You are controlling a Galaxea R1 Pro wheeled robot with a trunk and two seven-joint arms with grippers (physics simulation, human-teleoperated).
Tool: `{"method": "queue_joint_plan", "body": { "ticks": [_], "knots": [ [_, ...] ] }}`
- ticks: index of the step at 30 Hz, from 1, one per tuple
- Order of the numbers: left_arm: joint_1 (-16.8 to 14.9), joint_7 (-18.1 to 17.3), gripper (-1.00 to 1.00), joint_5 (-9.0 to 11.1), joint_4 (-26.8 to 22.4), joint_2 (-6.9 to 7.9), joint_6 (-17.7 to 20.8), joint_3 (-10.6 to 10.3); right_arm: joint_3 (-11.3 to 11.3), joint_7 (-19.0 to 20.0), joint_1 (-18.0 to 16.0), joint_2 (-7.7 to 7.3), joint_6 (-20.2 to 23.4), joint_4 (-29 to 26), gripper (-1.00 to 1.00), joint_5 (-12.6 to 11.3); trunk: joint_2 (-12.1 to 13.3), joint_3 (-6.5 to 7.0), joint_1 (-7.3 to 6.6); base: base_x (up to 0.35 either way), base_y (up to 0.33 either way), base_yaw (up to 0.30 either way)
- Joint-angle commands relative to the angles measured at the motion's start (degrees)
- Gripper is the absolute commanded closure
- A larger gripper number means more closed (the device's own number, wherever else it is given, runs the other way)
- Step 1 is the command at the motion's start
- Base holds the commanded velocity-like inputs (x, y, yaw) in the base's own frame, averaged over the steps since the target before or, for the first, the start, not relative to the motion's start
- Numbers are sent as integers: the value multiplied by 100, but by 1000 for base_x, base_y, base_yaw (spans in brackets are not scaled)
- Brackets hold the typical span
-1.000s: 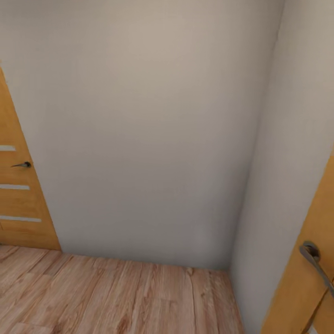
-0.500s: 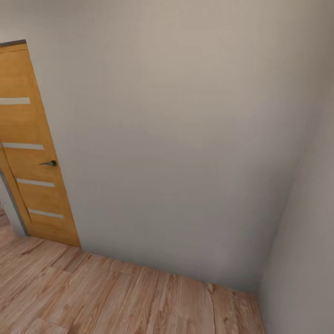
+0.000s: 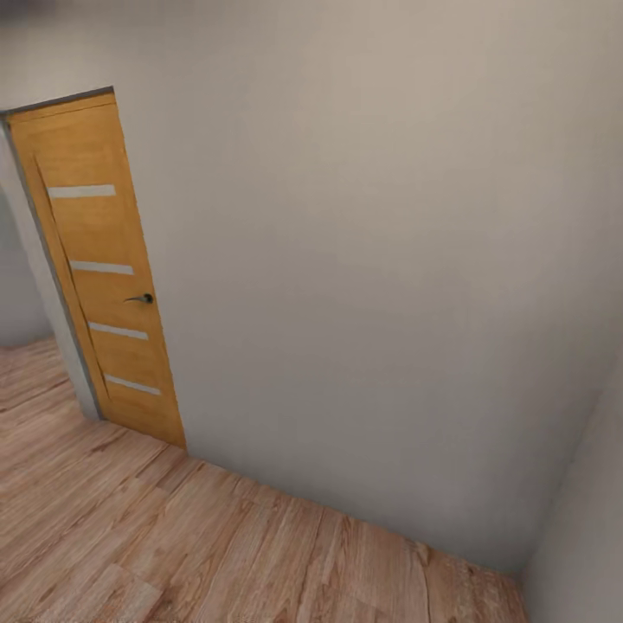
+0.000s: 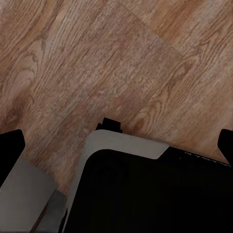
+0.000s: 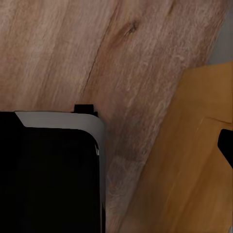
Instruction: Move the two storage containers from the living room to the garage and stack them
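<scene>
The two storage containers are out of view. In the left wrist view my left gripper is open, its dark fingertips at both side edges with nothing between them, over light wood-plank flooring and my own black and grey base. In the right wrist view my right gripper is open too. One dark fingertip shows at the edge, in front of an orange wooden door. The other blends into my dark base.
A plain grey-white wall stands close ahead. An orange wooden door with a dark handle is shut at the left. A second wall makes a corner at the right. Wood-plank floor runs off to the left.
The whole head view has swung left: the left door has slid rightward into full view, and the orange door with the handle at the right has left the picture.
</scene>
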Motion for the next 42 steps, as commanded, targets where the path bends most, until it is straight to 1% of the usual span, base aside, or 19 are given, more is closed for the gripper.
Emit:
{"method": "queue_joint_plan", "body": {
  "ticks": [1, 7, 25, 30, 42],
  "knots": [
    [-5, 10, -100, 21, 3, -1, -18, -10, 47, -11, -8, 1, -33, 18, -100, -34, -7, -9, 1, 0, 0, 267],
    [-5, 10, -100, 26, 6, -1, -17, -10, 49, -11, -8, 1, -33, 18, -100, -34, -7, -9, 1, 96, 0, 267],
    [-5, 10, -100, 30, 10, -1, -16, -10, 49, -11, -8, 0, -33, 18, -100, -34, -7, -9, 1, 306, 0, 267],
    [-5, 10, -100, 30, 10, -1, -23, -10, 43, -11, -8, 1, -33, 17, -100, -34, -7, -9, 1, 91, 0, 267],
    [-5, 12, -100, 30, 6, -1, -25, -10, 55, -11, -8, 1, -33, 17, -100, -34, -7, -9, 1, 4, 0, 267]
  ]
}}
